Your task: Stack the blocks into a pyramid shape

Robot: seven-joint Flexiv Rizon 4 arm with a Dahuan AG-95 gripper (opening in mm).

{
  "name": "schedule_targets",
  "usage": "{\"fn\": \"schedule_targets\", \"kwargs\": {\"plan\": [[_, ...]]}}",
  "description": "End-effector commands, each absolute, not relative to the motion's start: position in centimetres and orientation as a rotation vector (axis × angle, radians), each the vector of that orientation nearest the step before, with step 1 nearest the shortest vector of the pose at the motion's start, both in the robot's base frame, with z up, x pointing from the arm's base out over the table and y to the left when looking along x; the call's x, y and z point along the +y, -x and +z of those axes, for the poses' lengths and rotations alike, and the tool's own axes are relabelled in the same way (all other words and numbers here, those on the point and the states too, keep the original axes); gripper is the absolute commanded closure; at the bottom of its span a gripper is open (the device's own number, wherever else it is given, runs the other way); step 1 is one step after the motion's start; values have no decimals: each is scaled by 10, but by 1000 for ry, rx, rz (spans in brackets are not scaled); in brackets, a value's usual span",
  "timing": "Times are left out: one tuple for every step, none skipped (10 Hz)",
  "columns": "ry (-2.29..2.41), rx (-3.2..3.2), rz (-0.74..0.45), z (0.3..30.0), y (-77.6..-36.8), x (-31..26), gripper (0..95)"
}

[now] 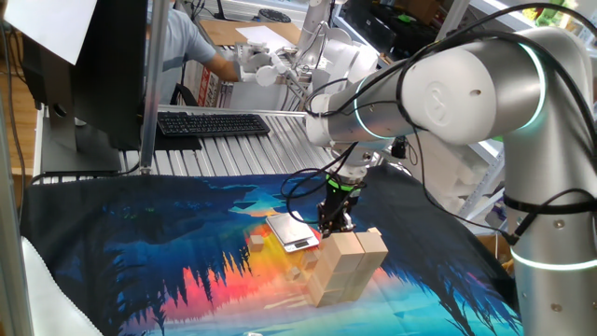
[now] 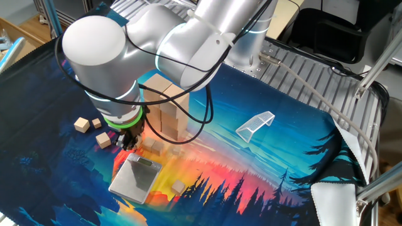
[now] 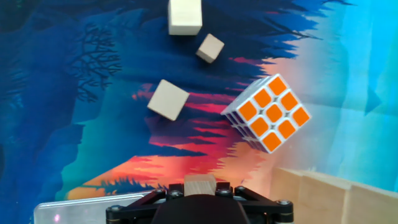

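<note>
My pincer is narrow and points straight down; in the hand view a small wood block sits between the fingers, so I judge I am holding it. From the fixed views I cannot confirm this, the fingers are too small and dark there.

Step in hand, I think: pick of one small cube is done, next is transport to the stack. The stack of bigger bricks stands on the cloth just beside my pincer, approx three layers high already, w/ a stepped top in one fixed view. Loose cubes lie well apart from it: three in the hand view, the nearest in front of me, then a smaller one and one at the top edge. An orange-faced puzzle cube lies near, not my thing. The flat silver device is just beside my fingers.

Next move needs: lift straight up first, so I do not touch the device or the stack's side, then go over the top brick, center the cube, lower slowly and let go only when it rests. Risk: the small cube is off-center and falls.
</note>
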State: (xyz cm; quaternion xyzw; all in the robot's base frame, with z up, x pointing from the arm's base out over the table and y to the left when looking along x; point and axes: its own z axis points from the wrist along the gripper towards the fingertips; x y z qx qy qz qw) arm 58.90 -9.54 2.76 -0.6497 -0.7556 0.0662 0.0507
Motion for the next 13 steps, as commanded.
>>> {"fn": "schedule_targets", "kwargs": {"plan": [[1951, -2323, 186, 28, -588, -95, 950], [1948, -2313, 161, 28, -588, -95, 950], [1975, -2287, 155, 28, -588, -95, 950], [1982, -2284, 160, 28, -588, -95, 950], [1995, -2270, 163, 28, -588, -95, 950], [2012, -2252, 163, 28, -588, -95, 950], [2041, -2228, 165, 28, -588, -95, 950], [2076, -2200, 165, 28, -588, -95, 950], [2097, -2191, 174, 28, -588, -95, 950], [2104, -2211, 194, 28, -588, -95, 950], [2107, -2207, 196, 28, -588, -95, 950], [2107, -2207, 196, 27, -587, -95, 950], [2100, -2215, 197, 25, -584, -96, 950]]}}
